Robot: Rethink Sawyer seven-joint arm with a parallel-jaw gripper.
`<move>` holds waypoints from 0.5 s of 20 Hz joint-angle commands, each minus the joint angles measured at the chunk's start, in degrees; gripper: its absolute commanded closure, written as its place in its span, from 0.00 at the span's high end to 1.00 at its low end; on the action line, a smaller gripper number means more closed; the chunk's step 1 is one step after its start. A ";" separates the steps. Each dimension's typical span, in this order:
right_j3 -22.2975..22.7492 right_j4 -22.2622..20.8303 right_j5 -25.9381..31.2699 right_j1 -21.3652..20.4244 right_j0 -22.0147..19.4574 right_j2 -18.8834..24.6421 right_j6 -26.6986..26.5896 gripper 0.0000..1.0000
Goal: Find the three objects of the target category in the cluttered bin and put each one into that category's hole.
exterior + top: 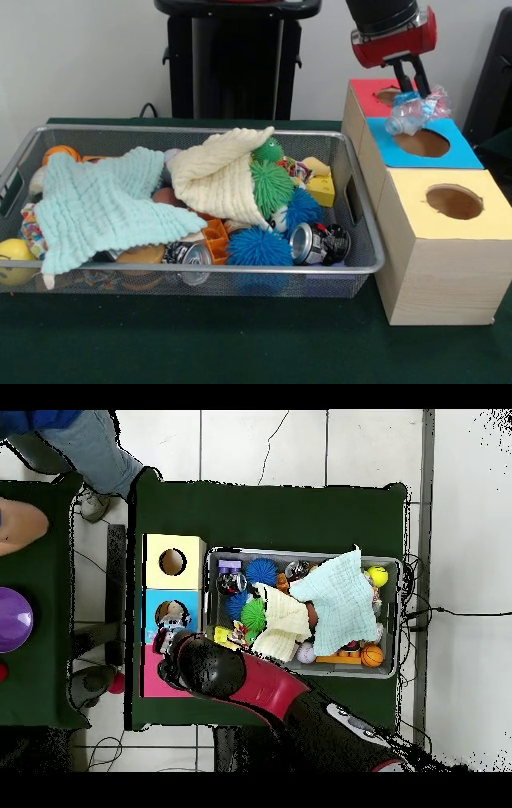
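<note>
Fingers (415, 80) of the gripper (410, 90) closed on one crushed clear plastic bottle (414, 110), hanging over the blue box (400, 148) at its far edge, just beside the red box (366, 90). Bottle lying near level, long axis running across the front view, clear neck to the picture's left, crumpled body to the right.

Three wooden boxes in a row beside the wire bin (364, 260) on the green bench (240, 344): red top, blue top, yellow top (468, 228), one round hole in each. Overhead, the gripper (172, 632) with the bottle (170, 622) above the blue box's hole.

Inside the bin: two cloths, one mint green (100, 204) and one cream (220, 180); three spiky balls showing, one green (272, 182) and two blue (258, 246); two drink cans (316, 242) on their sides along the near wall; one yellow block (322, 189); one orange plastic piece (214, 237); one yellow ball (14, 260) at the near corner; one orange ball (60, 152) at the far corner. More pieces under the cloths, too hidden to name.

A person's leg (95, 449) at the upper edge of the overhead view.
</note>
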 commanded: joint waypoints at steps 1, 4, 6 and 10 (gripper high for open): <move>-6.71 -0.04 0.76 -0.98 1.49 -4.78 9.07 0.00; -7.81 -0.27 2.12 -1.80 2.93 -6.90 8.37 0.00; -8.35 -0.15 3.19 -2.46 3.75 -8.16 8.32 0.00; -9.57 -0.07 5.87 -3.93 5.39 -10.71 8.14 0.00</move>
